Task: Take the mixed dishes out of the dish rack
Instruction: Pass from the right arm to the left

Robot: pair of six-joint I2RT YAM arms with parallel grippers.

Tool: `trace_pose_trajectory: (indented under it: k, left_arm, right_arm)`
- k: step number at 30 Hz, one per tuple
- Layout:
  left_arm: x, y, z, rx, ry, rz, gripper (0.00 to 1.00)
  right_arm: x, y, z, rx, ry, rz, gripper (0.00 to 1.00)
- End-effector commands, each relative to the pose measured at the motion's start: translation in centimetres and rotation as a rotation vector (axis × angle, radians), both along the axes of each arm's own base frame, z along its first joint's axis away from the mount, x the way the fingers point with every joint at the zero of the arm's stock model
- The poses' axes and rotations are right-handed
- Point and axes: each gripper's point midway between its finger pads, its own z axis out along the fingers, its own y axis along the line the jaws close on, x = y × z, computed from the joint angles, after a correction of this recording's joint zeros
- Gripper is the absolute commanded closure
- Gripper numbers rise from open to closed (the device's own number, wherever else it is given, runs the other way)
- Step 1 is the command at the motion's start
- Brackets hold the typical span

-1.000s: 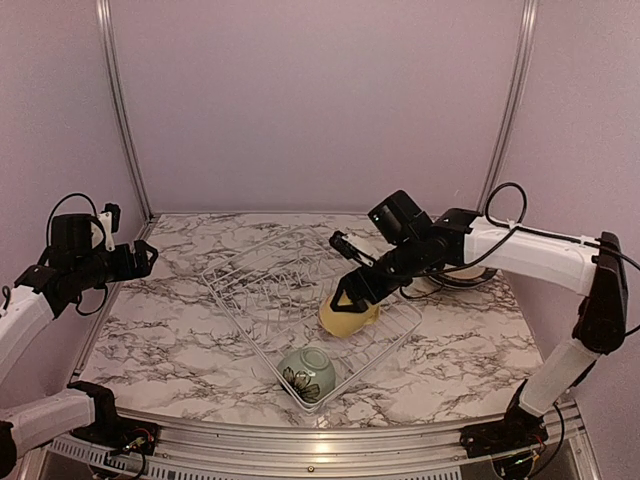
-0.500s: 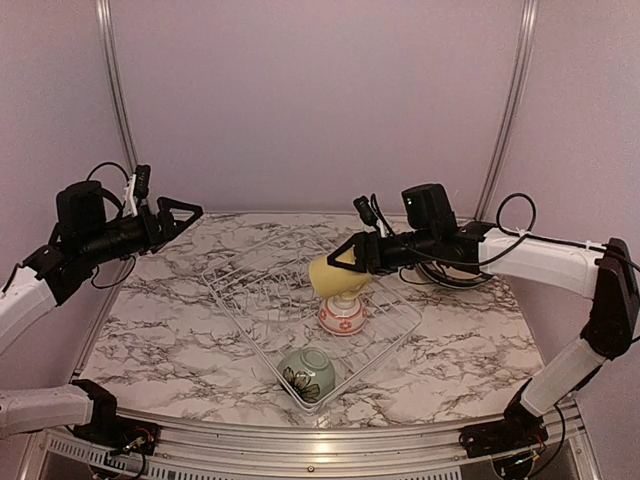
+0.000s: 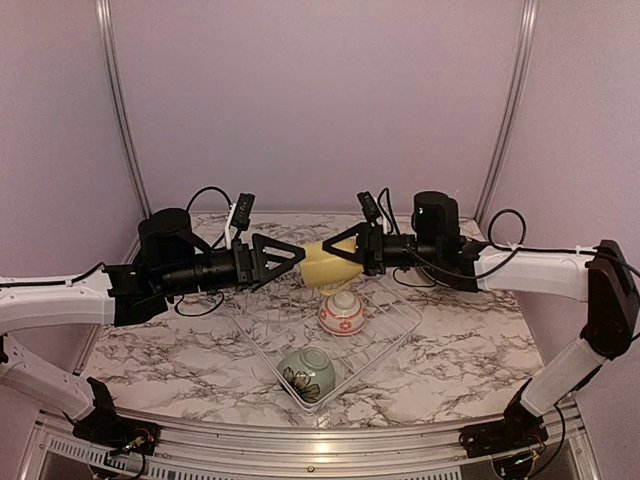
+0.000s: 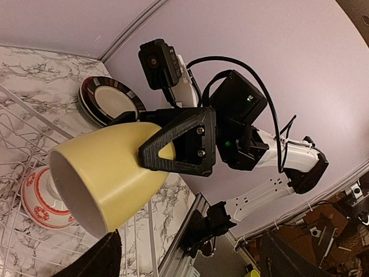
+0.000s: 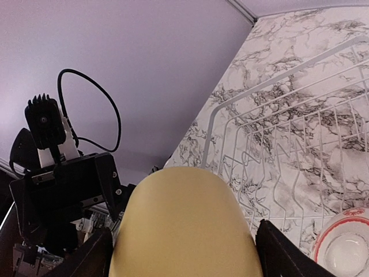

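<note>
Your arms reach level toward each other. Your left gripper (image 3: pixel 298 256) gapes wide; your right gripper (image 3: pixel 345 252) clamps the yellow cup (image 3: pixel 322 264).

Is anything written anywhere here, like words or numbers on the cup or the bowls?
No text can be read anywhere in these pictures.
The yellow cup is plain, with no letters or numbers.
The small red-patterned white bowl and the green flowered bowl carry only painted patterns.
</note>
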Motion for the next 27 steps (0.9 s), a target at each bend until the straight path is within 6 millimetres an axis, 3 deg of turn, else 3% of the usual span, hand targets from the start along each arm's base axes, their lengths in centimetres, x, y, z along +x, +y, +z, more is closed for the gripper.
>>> trace_pose_trajectory:
  k: [1,9,14,21,27]
  left_arm:
    - [0.7,-0.4,2.1,-0.093,-0.036,0.046,0.17]
    - [1.3,-0.3,1.1,-0.095,0.008,0.081,0.16]
    - [0.7,-1.9,0.5,-0.104,0.041,0.01,0.18]
    - [0.0,-3.0,-0.4,-0.127,0.078,-0.038,0.48]
    - [-0.1,-3.1,-0.1,-0.13,0.07,-0.043,0.66]
  right_arm:
    - [-1.5,-0.2,7.0,0.233,-0.095,0.071,1.0]
    - [-2.9,-0.1,7.1,0.302,-0.084,0.108,1.0]
    - [-3.1,0.6,7.5,0.314,-0.091,0.133,1.0]
    - [-3.7,1.6,6.9,0.315,-0.078,0.169,1.0]
    - [-3.7,2.0,6.2,0.301,-0.069,0.18,1.0]
